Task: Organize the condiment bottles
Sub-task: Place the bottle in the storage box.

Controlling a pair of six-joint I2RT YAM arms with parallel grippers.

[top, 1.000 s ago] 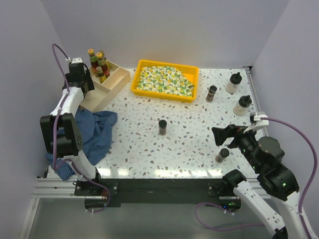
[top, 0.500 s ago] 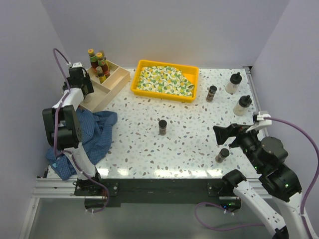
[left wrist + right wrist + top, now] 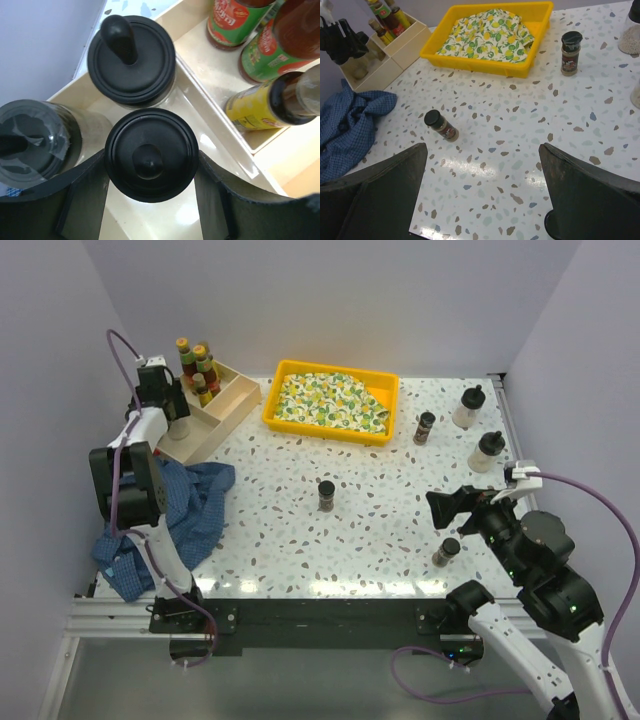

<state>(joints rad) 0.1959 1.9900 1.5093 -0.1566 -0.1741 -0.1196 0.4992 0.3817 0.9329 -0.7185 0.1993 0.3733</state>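
My left gripper [image 3: 151,159] is shut on a clear squat bottle with a black knobbed cap [image 3: 151,154], inside the left compartment of the pale wooden box [image 3: 210,145]. Two more knobbed-cap bottles [image 3: 131,52] [image 3: 31,145] stand beside it. Slim red and yellow sauce bottles [image 3: 270,107] fill the adjoining compartment [image 3: 197,368]. From above, the left gripper [image 3: 160,400] hangs over the box. My right gripper [image 3: 447,510] [image 3: 482,147] is open above bare table. Brown spice jars [image 3: 446,551] stand mid-table [image 3: 326,494] [image 3: 440,125], by the tray [image 3: 425,426] [image 3: 570,46] and near the right arm. Two clear bottles [image 3: 467,407] [image 3: 487,451] stand at the right.
A yellow tray [image 3: 275,410] holding a lemon-patterned cloth sits at the back centre [image 3: 432,47]. A crumpled blue cloth [image 3: 195,505] [image 3: 350,125] lies at the left, in front of the wooden box [image 3: 215,430]. Walls close in on three sides.
The left wrist shifted slightly across and down into the box, its grip unchanged. The right arm has hardly moved and stays open.
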